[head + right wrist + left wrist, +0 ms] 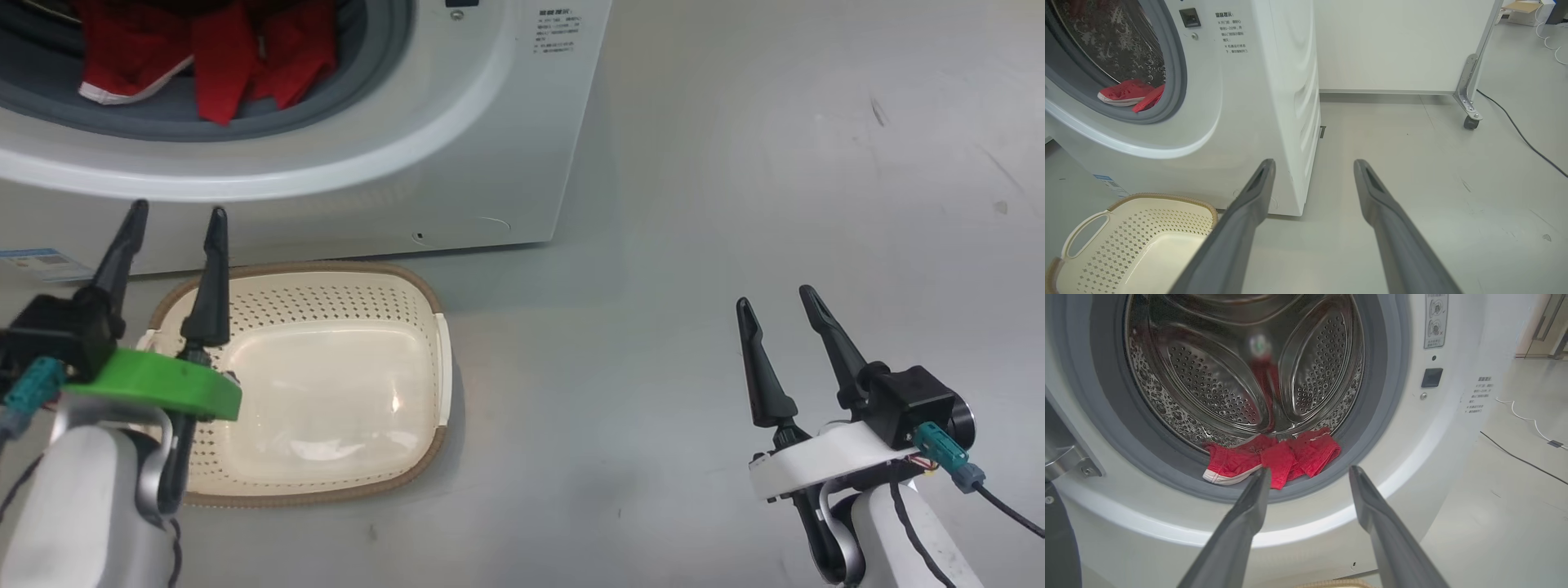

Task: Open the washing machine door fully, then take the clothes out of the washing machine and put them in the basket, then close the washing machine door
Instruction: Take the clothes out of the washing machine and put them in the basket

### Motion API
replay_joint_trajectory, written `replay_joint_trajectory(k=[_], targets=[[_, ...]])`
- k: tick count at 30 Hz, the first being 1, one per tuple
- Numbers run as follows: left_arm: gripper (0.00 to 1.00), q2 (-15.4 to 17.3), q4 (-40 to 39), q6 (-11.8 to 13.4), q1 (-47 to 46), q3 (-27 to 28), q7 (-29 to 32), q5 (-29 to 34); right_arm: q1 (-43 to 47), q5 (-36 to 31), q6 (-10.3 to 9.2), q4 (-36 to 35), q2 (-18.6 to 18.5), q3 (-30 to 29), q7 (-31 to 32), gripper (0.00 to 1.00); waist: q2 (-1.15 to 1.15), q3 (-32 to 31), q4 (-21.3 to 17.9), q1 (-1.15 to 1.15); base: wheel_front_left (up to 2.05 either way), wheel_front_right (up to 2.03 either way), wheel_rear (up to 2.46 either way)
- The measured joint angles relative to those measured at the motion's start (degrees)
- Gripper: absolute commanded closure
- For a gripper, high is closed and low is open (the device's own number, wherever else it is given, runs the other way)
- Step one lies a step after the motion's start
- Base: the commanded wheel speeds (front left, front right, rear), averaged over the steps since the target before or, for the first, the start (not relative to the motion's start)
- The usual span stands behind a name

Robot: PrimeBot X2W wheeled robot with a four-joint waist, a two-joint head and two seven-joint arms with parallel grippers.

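The white washing machine [457, 163] stands with its round opening uncovered. The red clothes [212, 65] lie at the drum's front lip, draped onto the grey rubber rim. In the left wrist view the clothes [1274, 457] sit just beyond my open left gripper [1309, 471]. The washing machine door is swung out to the left; its hinge [1065, 459] and dark edge [1059, 539] show. The cream basket [343, 304] sits empty on the floor in front of the machine. My left gripper [178, 214] hovers open over its left side. My right gripper [775, 300] is open and empty, over bare floor to the right.
Grey floor spreads to the right of the machine. The right wrist view shows a white partition on a caster [1470, 120] behind, with a black cable [1519, 134] running across the floor. The basket [1139, 241] is at that view's lower left.
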Motion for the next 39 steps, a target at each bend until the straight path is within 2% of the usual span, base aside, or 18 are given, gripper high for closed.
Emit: replay_joint_trajectory(k=[14,23,26,32,39], targets=[[0.00,3.43,6.76,1.92,-15.67,5.83,13.48,-5.61,-3.61,0.22,0.23,-0.80,0.35,3.88,0.00,0.00,0.00,7.06,-7.80,0.00,0.00,0.00,0.00],[0.00,7.02,11.43,3.44,-23.75,6.38,21.52,-5.50,-5.79,3.71,-0.15,-2.20,0.43,6.41,0.00,0.00,0.00,10.98,-11.80,0.00,0.00,0.00,0.00],[0.00,7.54,12.88,3.90,-26.46,6.23,23.84,-5.45,-6.05,4.16,-1.10,-2.65,0.47,6.78,0.00,0.00,0.00,12.24,-12.71,0.00,0.00,0.00,0.00],[0.00,9.77,16.18,4.46,-30.21,6.11,26.88,-4.49,-7.39,4.79,-1.72,-3.35,0.47,8.29,0.00,0.00,0.00,14.42,-14.16,0.00,0.00,0.00,0.00],[0.00,10.82,19.28,5.21,-34.48,6.24,29.17,-4.36,-8.34,6.22,-2.85,-4.02,0.48,9.71,-0.01,0.00,0.00,16.26,-15.43,0.00,0.00,0.00,0.00]])
